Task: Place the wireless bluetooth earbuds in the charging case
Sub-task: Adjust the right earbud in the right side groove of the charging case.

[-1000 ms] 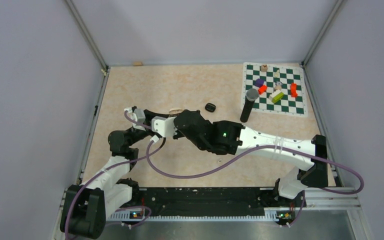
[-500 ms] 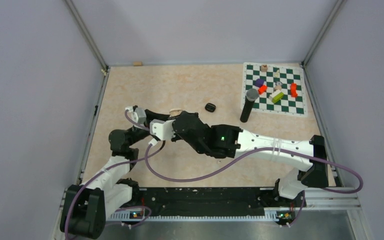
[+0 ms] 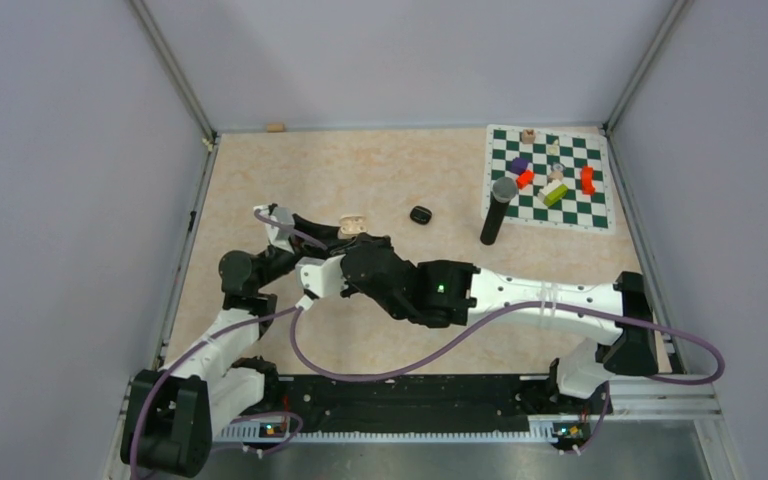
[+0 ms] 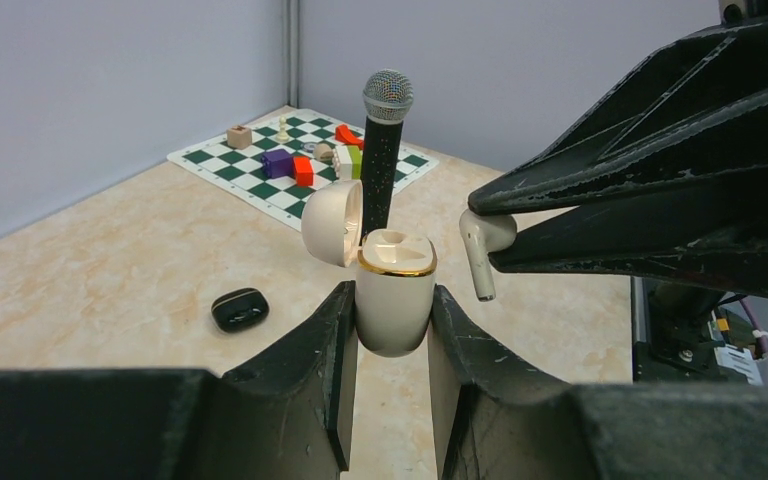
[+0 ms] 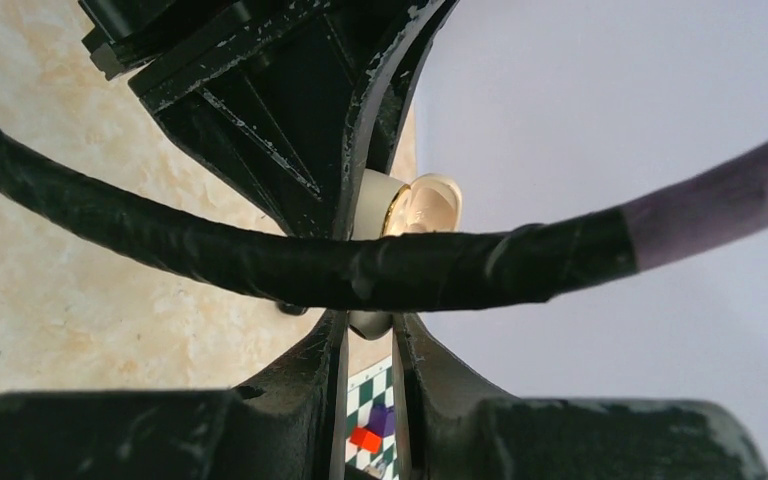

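Fingers (image 4: 325,350), black, of left gripper (image 4: 392,305) are pressed snug vs both sides of a cream, egg-shaped plastic charging case (image 4: 396,285) w/ gold rim. Case is held upright, its lower half sunk betw. them. Lid is flipped open, hinged back on the left in left wrist view. Mouth faces up; what's inside, can't tell. Right gripper (image 4: 486,236) fills the right of that view, tips nearly together, pinching a white stemmed earbud (image 4: 478,258) by its head, stem hanging down. Earbud is just beside the case rim on the right, about level w/ the opening, apart from it, not in. Right wrist view: only a slit betw. the right fingers (image 5: 290,410), a whitish bit in the slit, case past the tips, and a black-taped cable (image 5: 360,268) turning purple across the frame. Top view: both arms meet left of centre over the beige marbled tabletop (image 3: 390,165). Small glossy black oval pod (image 4: 240,309) lies flat on the table near the case. Black microphone w/ grey mesh head (image 4: 382,150) stands upright farther back, just by the edge of a green-and-white chequered mat (image 4: 210,158) carrying coloured blocks (image 4: 278,162).
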